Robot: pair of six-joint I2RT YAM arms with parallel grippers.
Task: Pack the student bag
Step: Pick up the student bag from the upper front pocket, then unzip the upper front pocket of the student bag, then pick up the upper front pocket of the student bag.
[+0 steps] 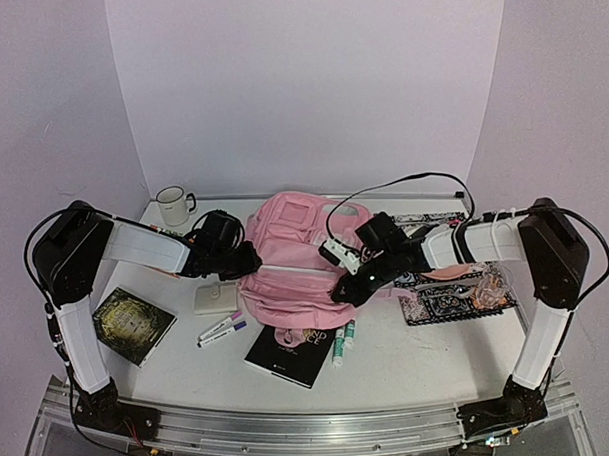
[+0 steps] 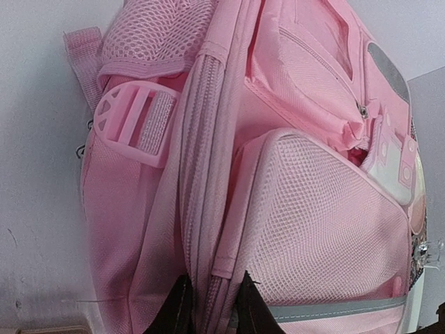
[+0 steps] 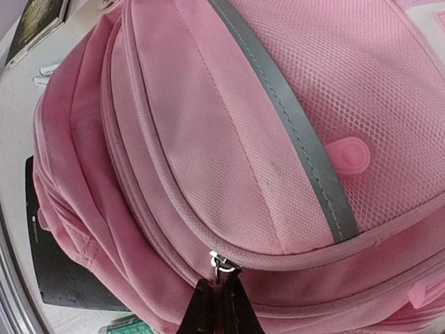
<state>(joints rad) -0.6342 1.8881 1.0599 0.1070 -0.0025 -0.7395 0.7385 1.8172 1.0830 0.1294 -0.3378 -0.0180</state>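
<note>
Soft pink fabric backpack [image 1: 286, 279] lies flat mid-table on the white tabletop [image 1: 409, 359], between the two arms, front pockets facing up.

Left gripper [image 1: 251, 260] is at the bag's left edge. In the left wrist view its dark fingertips [image 2: 179, 314] straddle a ridge of pink fabric beside the zip and are clamped on it, so the left gripper [image 2: 214, 316] is gripping the backpack [image 2: 313, 229]. A pink plastic strap buckle [image 2: 132, 122] and a white clasp [image 2: 393, 163] show higher up.

Right gripper [image 1: 349, 289] is at the bag's near right corner. In the right wrist view its jaws are pressed fully together, and the small metal zip slider [image 3: 221, 264] sits right at the tips of the right gripper [image 3: 219, 306] - cannot tell if the pull tab is pinched. A grey reflective strip [image 3: 292, 132] runs across the pocket of the backpack [image 3: 208, 139].

Around the bag:
- white mug [image 1: 172, 206], back left, apart from the bag
- dark square book with gold pattern [image 1: 133, 322], near left
- small beige flat item [image 1: 215, 297], just beside the bag's left edge
- white markers with purple and pink caps [image 1: 222, 329], near the bag's front left
- black notebook [image 1: 294, 355] - its far edge is tucked under the bag's near edge
- green-capped markers [image 1: 342, 345], just right of the notebook
- black-and-white patterned flat piece [image 1: 457, 298], right of the bag, under the right arm
</note>
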